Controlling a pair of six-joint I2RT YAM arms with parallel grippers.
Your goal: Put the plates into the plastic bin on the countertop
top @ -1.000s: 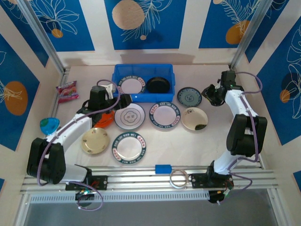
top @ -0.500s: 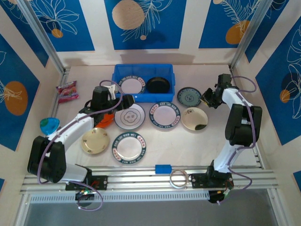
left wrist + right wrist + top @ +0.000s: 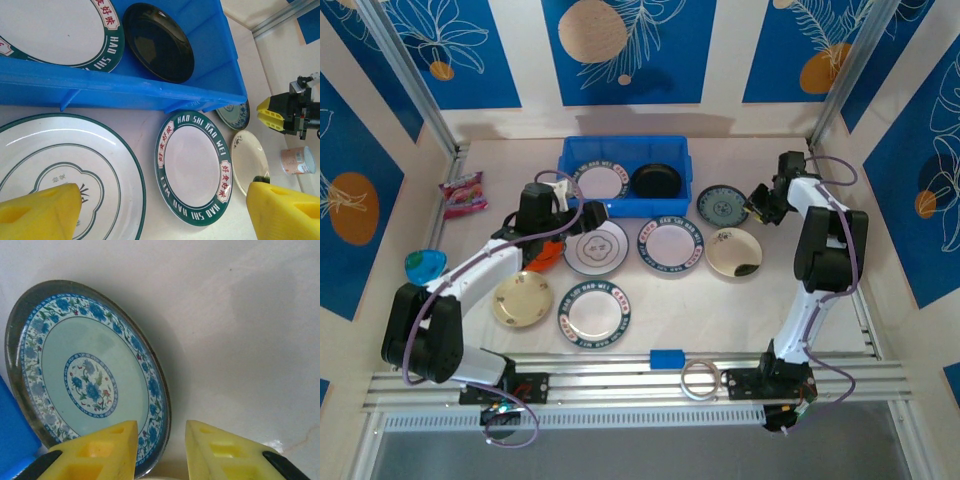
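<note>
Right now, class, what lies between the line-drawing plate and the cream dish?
One green-rimmed lettered plate sits between them, as the top view shows.

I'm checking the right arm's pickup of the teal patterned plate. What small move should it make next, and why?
Probably move the right gripper down and in to the teal plate: its rim is still just short of the parted jaws, not yet pinched, and the plate lies outside the blue bin.
</note>
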